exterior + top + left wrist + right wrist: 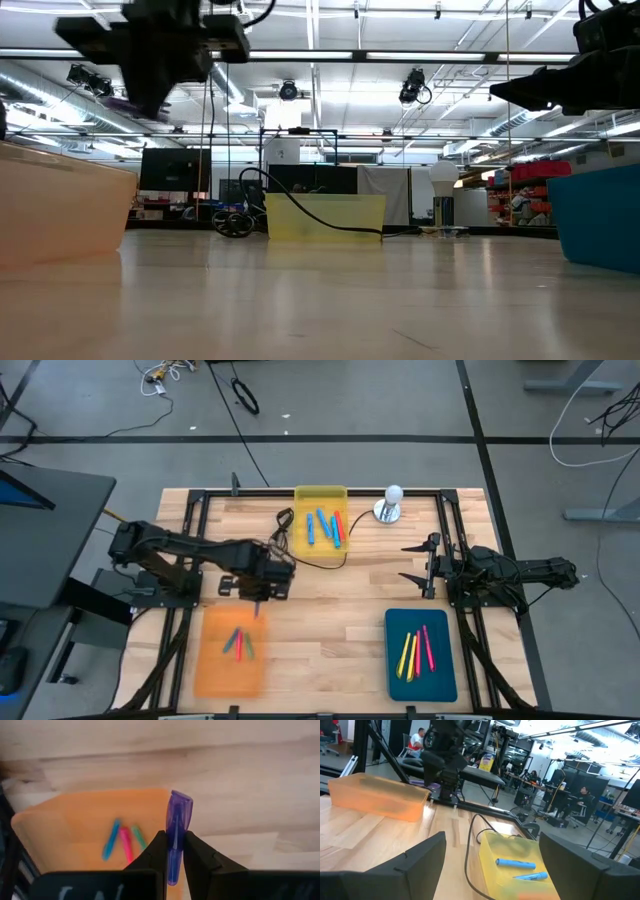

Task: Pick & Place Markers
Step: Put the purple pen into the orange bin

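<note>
Now | left tool [174,851] grips purple marker [177,827] | right tool [413,563] agape

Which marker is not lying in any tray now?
The purple marker: the left claw holds it above the orange tray; all others lie inside trays.

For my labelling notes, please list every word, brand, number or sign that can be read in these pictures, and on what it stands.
None can be read.
Purple marker in the left gripper: no print visible.
White marks on the left gripper's body: cut off, unreadable.
Background room signs: too blurred.
</note>
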`<act>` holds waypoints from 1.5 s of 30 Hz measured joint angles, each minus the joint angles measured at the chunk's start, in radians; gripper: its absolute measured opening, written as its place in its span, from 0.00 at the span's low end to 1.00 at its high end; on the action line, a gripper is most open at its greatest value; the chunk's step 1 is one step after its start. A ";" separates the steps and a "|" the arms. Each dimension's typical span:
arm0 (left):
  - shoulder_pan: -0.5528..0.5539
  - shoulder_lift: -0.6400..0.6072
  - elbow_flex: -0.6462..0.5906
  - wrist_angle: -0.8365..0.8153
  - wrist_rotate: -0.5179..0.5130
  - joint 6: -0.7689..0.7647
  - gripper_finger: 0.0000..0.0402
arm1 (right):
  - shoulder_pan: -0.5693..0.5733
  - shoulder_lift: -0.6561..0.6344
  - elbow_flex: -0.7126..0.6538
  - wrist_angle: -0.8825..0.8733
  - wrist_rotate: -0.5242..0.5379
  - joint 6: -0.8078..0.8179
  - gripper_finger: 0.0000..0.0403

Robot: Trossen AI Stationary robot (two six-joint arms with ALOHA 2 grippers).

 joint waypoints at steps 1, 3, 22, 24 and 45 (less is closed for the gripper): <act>-0.016 -0.007 -0.012 0.003 0.000 -0.014 0.10 | 0.000 0.000 0.000 0.000 0.000 0.000 0.80; -0.047 -0.022 -0.031 0.012 0.003 -0.035 0.10 | 0.000 0.000 0.000 0.000 0.000 0.000 0.80; -0.364 -0.111 -0.148 0.057 0.004 -0.246 0.10 | 0.000 0.000 0.000 0.000 0.000 0.000 0.80; -0.393 -0.116 -0.156 0.076 0.003 -0.273 0.10 | 0.000 0.000 0.000 0.000 0.000 0.000 0.80; -0.526 -0.114 -0.215 0.173 0.000 -0.411 0.10 | 0.000 0.000 0.000 0.000 0.000 0.000 0.80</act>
